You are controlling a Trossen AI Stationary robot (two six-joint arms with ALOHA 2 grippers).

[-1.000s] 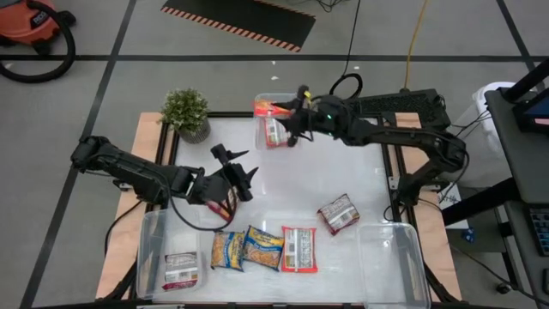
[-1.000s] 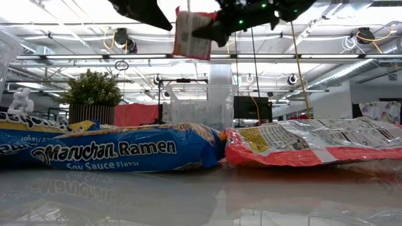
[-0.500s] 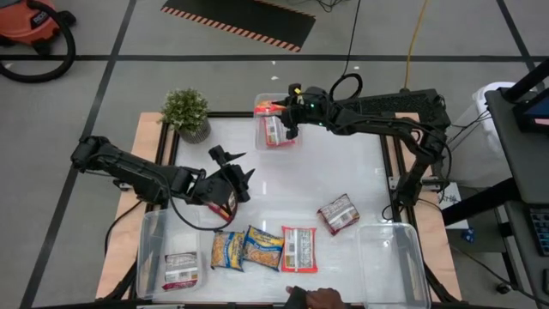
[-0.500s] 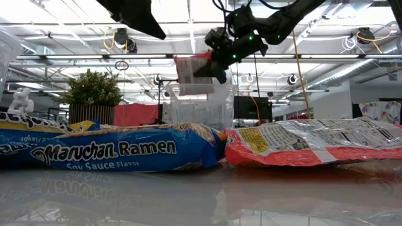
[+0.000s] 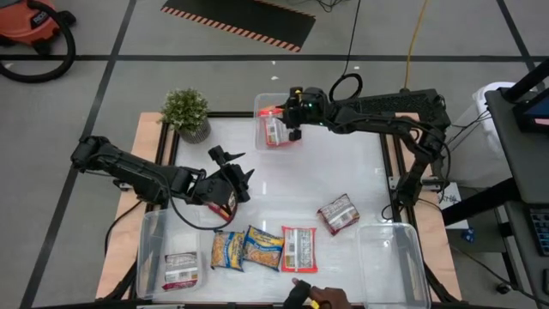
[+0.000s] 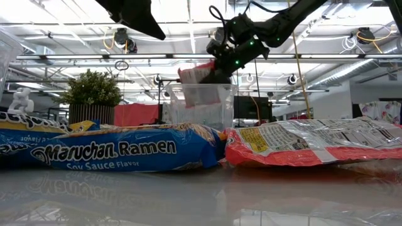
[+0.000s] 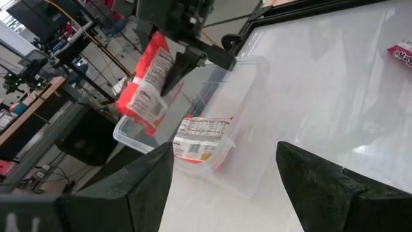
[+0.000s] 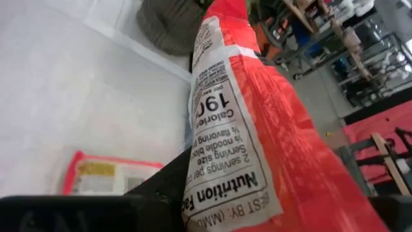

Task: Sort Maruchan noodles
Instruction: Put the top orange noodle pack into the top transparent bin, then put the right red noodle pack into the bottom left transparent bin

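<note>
While held: red packet [image 7: 147, 84] hung long axis tilted over far bin [image 7: 248, 174].
Right gripper [image 5: 287, 117]: clamped on it.
Left gripper [image 7: 222, 169]: fingers apart, mid-table.

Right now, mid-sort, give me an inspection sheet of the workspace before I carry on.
Surface: white table, glossy.
Job's things: red packet held over far clear bin, one packet already inside; four packets in the open near the front; one in left bin.
Clutter: potted plant; right bin.
Grippers: right gripper shut on red packet; left gripper open, mid-table.
Cables: yellow cable on floor.
Surroundings: a person's hand at front edge.
</note>
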